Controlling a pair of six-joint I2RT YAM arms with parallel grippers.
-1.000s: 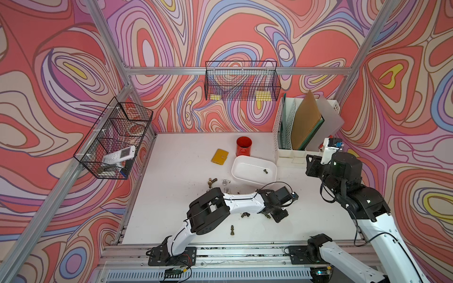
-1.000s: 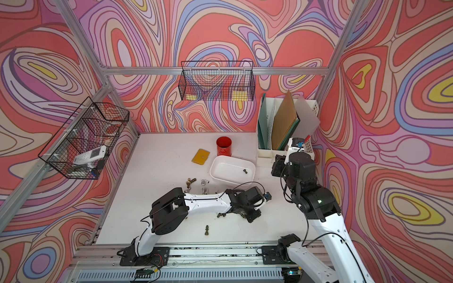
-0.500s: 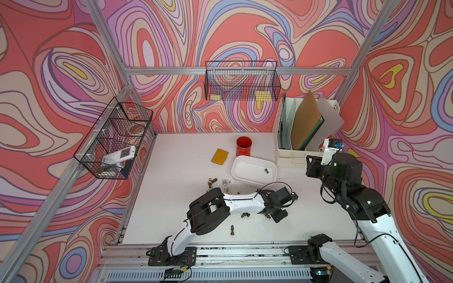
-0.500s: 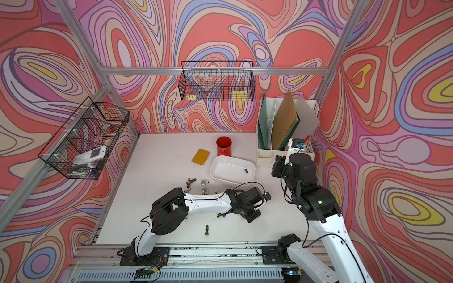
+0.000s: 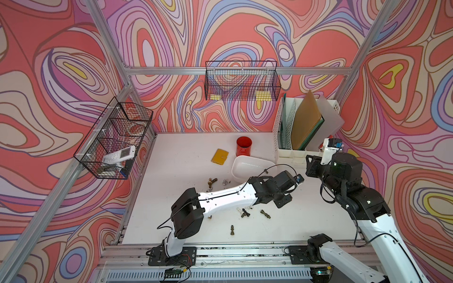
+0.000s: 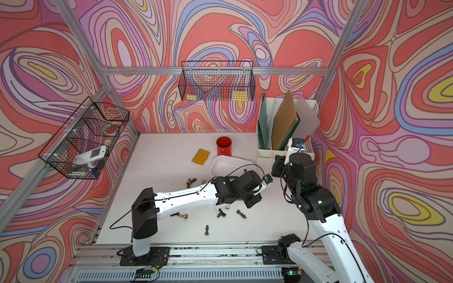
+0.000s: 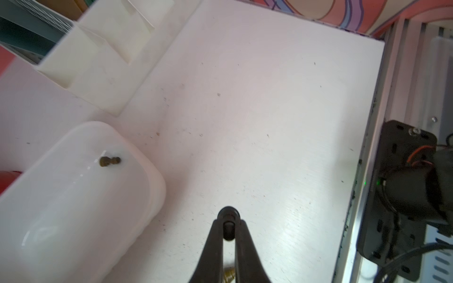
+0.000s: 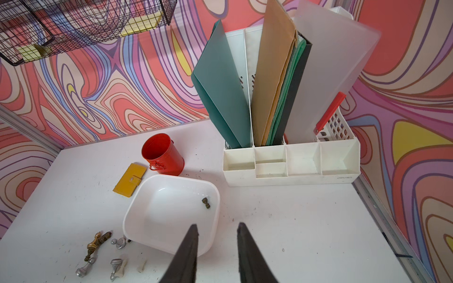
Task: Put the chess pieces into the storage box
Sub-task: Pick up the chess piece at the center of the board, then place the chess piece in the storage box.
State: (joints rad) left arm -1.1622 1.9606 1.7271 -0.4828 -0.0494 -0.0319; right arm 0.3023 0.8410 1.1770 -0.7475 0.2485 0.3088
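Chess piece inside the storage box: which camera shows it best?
Right wrist: the brass piece lies sharp, unobstructed in the storage box. Left wrist shows it larger but blurrier. Top views: too small to tell.

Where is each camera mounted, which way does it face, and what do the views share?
Top views: high above the front rail, looking down and back over the table; both arms show, left arm and right arm.
Left wrist: on the left arm, looking along the left gripper, shut on a dark chess piece; a black arm base shows at the edge.
Right wrist: looks past the open right gripper toward the file organiser.
Shared: both wrist views show the storage box with one brass piece in it.
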